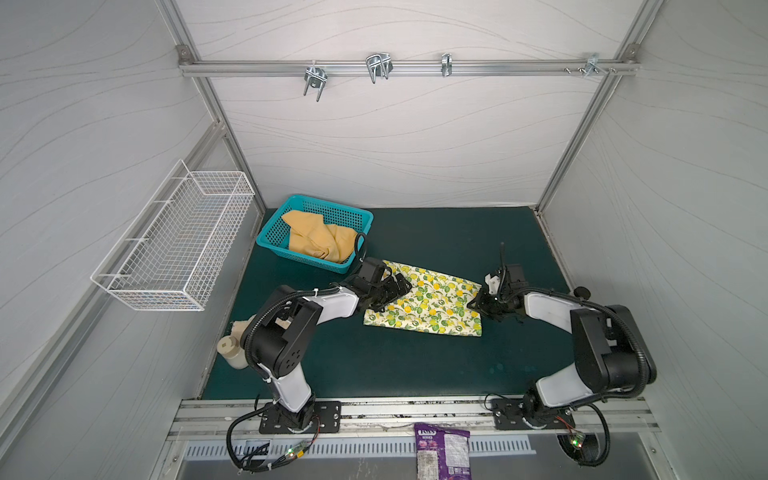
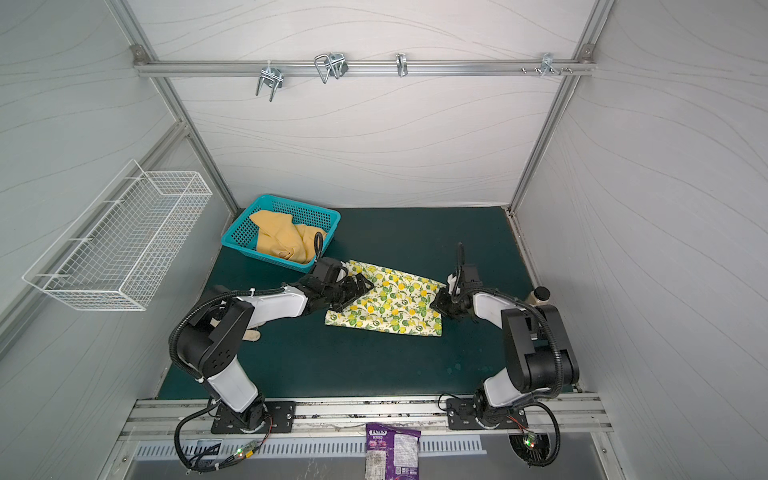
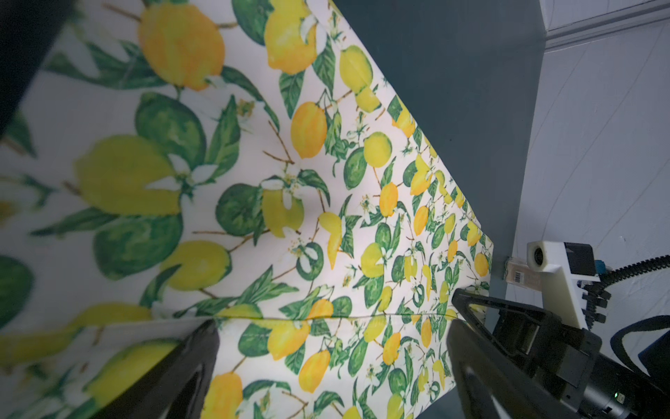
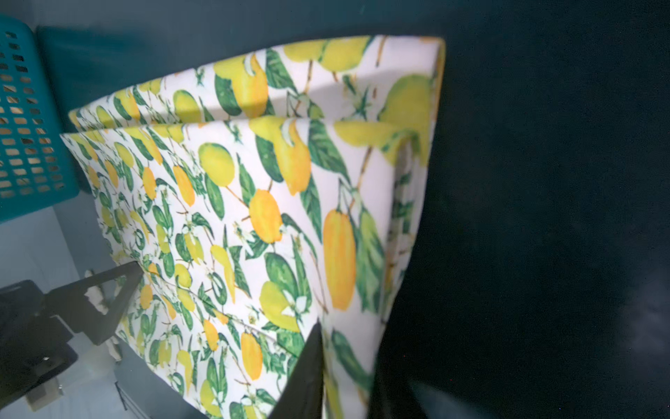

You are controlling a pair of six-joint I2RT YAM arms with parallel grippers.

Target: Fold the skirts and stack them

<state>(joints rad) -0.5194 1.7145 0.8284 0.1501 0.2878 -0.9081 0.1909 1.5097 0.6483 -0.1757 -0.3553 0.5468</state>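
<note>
Pale panelled walls (image 1: 395, 145) close in a dark green surface (image 1: 415, 365), and a white wire basket (image 1: 174, 249) hangs on the side wall. Both arms rise from the near rail with elbows bent high and forearms sloping down toward the middle, the left arm (image 1: 291, 324) from its side and the right arm (image 1: 582, 332) mirroring it.

Between them the lemon skirt (image 1: 432, 303) lies spread nearly flat on the surface. I judge it was laid out this way so that each arm can take one side edge and carry it over in a fold. Beyond it, toward the far left corner, a teal basket (image 1: 270, 243) holds the mustard skirt (image 1: 316, 241), crumpled and not yet laid out. The task therefore looks early, with no stack begun.

The left pincer (image 1: 395, 293) sits low over the lemon skirt's left edge, wrist tipped down. Its jaws are spread wide and hold nothing — in the left wrist view, printed cloth fills the space beyond one of its fingers (image 3: 174, 370).

The right pincer (image 1: 478, 301) is down at the opposite edge. In the right wrist view its fingers stand close together with the border of the cloth running between them and puckering up slightly, so it looks clenched on the lemon skirt. A cream bottle (image 1: 235, 353) stands by the left arm's elbow, well apart from the work
</note>
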